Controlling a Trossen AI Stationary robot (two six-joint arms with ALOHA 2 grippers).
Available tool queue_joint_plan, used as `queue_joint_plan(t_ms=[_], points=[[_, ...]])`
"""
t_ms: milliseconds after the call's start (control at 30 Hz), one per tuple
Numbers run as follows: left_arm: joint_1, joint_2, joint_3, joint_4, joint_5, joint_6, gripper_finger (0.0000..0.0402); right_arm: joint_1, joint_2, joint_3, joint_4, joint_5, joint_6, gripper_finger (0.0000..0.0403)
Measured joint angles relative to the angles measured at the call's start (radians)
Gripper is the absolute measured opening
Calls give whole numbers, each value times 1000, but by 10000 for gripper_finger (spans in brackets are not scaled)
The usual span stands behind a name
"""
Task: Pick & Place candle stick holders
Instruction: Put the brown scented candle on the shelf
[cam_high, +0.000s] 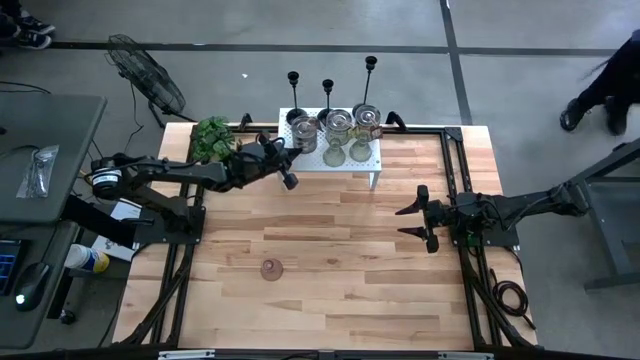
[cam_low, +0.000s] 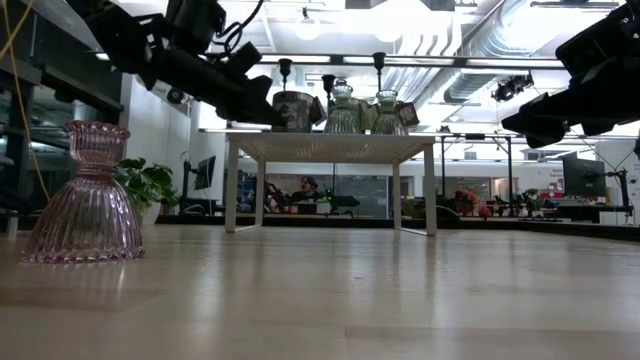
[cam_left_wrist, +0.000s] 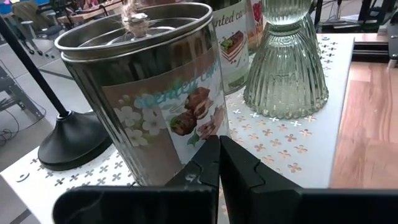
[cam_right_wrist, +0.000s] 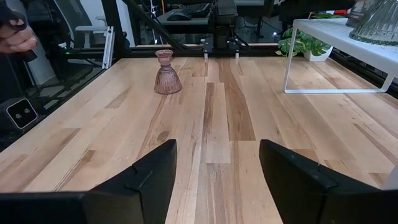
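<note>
Left wrist view: the left gripper (cam_left_wrist: 219, 163), fingers closed and empty, points at a candle tin (cam_left_wrist: 146, 93) just beyond its fingertips; the right gripper (cam_right_wrist: 217, 171) waits open.

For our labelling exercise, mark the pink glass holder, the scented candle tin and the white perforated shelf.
pink glass holder (cam_low: 80, 205), low view, on its ribbed flared body.
scented candle tin (cam_left_wrist: 155, 106), left wrist view, on its printed label.
white perforated shelf (cam_high: 368, 160), high view, on a bare corner.
</note>
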Motion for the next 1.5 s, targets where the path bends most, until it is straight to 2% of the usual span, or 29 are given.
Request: queue_joint_plan(t_ms=[500, 800, 1500], points=[[4, 31, 0, 70, 19, 32, 0, 0, 0, 0, 0, 0, 0, 221], [46, 32, 0, 66, 24, 3, 0, 0, 0, 0, 0, 0, 0, 221], [59, 32, 0, 83, 51, 3, 0, 0, 0, 0, 0, 0, 0, 221]])
